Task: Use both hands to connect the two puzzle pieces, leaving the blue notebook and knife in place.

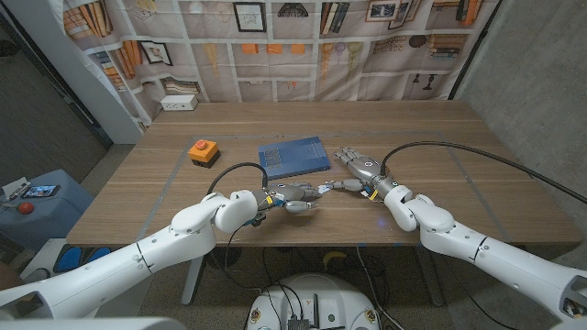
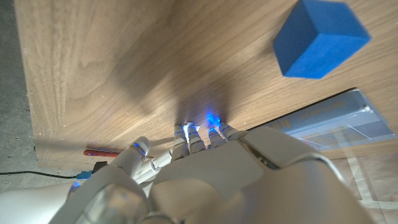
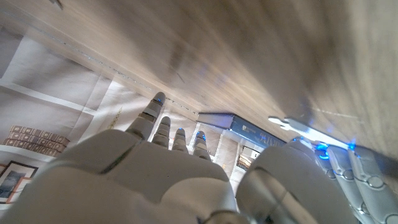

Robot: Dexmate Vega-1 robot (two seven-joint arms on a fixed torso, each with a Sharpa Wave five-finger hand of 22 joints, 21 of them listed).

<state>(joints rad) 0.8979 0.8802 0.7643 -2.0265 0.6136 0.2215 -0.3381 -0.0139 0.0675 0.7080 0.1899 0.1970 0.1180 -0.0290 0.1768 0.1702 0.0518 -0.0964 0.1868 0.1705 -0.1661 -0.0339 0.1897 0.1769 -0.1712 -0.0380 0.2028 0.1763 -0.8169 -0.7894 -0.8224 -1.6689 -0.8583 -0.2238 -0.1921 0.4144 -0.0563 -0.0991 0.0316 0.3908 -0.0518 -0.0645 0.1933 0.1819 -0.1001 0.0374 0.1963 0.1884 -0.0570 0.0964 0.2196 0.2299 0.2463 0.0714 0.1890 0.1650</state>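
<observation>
near edge, mid-table: left hand and right hand meet fingertip to fingertip just in front of the blue notebook, and the puzzle pieces must lie in that gap, though i cannot make them out, nor tell whether either hand pinches one or is only curled. both hands look equally near the gap between them. farther left sits an orange button box; knife not made out.
</observation>
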